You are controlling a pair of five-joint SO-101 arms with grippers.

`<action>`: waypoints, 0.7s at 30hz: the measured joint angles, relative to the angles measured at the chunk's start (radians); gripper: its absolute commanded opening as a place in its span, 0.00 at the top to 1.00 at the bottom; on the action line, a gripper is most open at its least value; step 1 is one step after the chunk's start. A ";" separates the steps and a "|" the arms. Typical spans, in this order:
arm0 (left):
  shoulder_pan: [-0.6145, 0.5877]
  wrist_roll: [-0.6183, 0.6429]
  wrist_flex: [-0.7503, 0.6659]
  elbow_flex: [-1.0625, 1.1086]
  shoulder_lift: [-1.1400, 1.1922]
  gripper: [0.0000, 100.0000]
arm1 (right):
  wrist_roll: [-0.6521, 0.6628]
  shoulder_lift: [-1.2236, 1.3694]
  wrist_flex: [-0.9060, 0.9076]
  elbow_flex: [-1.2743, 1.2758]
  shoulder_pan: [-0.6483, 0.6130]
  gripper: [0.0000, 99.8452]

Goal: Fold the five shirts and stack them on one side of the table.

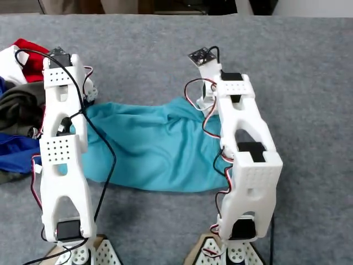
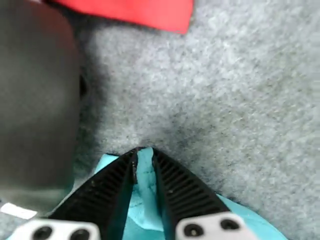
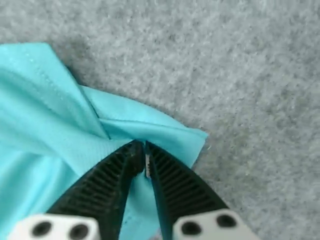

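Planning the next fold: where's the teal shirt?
High view: the teal shirt lies mid-table, right of the clothes pile, its far edge pinched by the left claw and right claw.

The shirt pile [image 1: 16, 105] is running off-frame at the table's left edge. The left arm [image 1: 60, 152] and right arm [image 1: 245, 138] are hiding parts of the teal shirt [image 1: 154, 149]. A dark mass [image 2: 35, 100] is blurring past recognition.

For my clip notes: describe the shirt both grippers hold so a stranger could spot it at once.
On the grey carpeted table, look at the middle: a teal shirt lies spread there, pinched by the left gripper and right gripper. It alone is teal; the heap of shirts at the table's edge is red, white, dark and blue.
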 measured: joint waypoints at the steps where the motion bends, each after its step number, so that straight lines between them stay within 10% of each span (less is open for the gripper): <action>1: 0.002 0.011 0.002 -0.023 0.000 0.98 | 0.000 0.000 0.000 0.000 0.000 0.99; 11: 0.146 0.054 0.040 -0.229 -0.069 0.98 | 0.000 0.000 -0.014 0.000 0.000 0.99; 21: 0.201 -0.207 0.040 0.348 -0.680 0.98 | 0.017 -0.140 0.164 -0.014 0.051 0.99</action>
